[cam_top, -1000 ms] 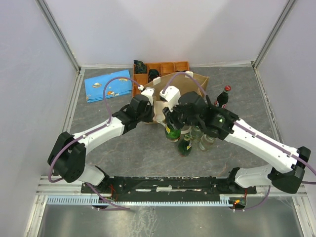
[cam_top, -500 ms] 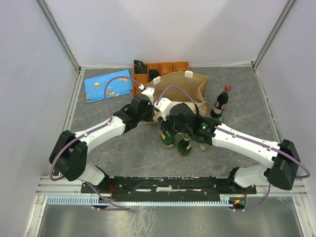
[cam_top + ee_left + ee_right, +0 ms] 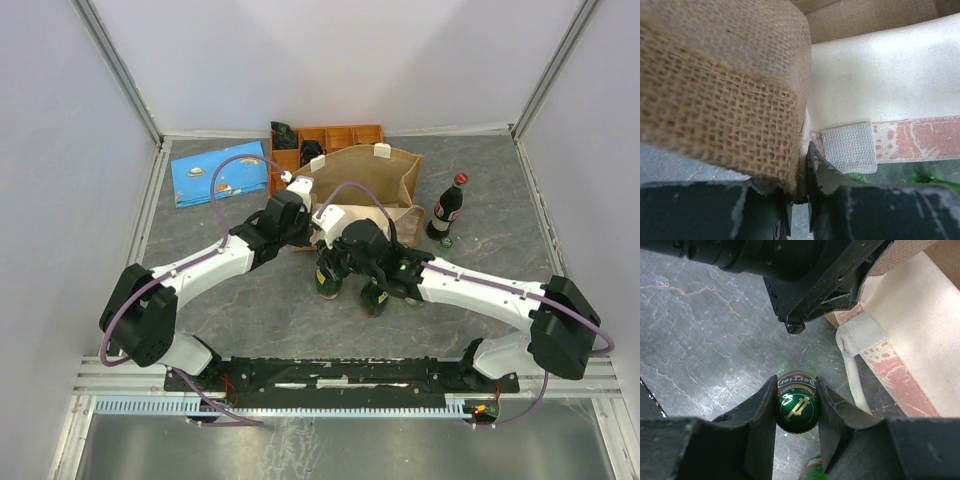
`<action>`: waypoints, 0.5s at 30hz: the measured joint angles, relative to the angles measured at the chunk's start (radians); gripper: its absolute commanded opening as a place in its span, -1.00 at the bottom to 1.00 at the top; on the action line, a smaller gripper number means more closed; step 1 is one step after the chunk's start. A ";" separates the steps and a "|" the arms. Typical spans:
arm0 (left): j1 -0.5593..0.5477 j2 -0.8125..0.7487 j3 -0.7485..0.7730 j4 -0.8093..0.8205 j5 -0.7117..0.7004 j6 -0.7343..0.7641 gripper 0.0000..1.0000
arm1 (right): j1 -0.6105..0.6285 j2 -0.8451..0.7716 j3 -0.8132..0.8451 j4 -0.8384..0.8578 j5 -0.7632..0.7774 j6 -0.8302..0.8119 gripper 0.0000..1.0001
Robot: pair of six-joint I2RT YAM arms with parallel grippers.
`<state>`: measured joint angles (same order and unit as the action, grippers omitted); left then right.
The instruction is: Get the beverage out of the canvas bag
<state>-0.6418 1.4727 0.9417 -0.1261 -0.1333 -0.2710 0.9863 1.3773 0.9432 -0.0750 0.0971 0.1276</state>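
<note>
**Beverage out of the bag, placement on the worktop in hand**

We are gripping the green bottle (image 3: 796, 409) by its capped neck in the right tool (image 3: 796, 402), jaws clenched on it, while the left tool (image 3: 801, 202) is pinching the fabric rim of the canvas bag (image 3: 385, 175). The bottle is standing outside the bag, just beside its near side, around the middle of the worktop (image 3: 250, 300). Its long axis is running vertical, cap pointing up and base toward the worktop. We are judging extraction done; whether the base is touching, we cannot tell. The next move is calling for a straight descent, then release, clear of the second green bottle (image 3: 375, 298) just beside it.
</note>
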 measured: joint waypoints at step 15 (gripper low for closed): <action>0.000 0.000 0.000 0.000 0.000 0.000 -0.56 | 0.000 0.027 0.035 -0.028 0.033 0.043 -0.34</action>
<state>-0.6418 1.4723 0.9417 -0.1257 -0.1329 -0.2710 0.9863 1.4048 0.9787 -0.1032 0.1303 0.1711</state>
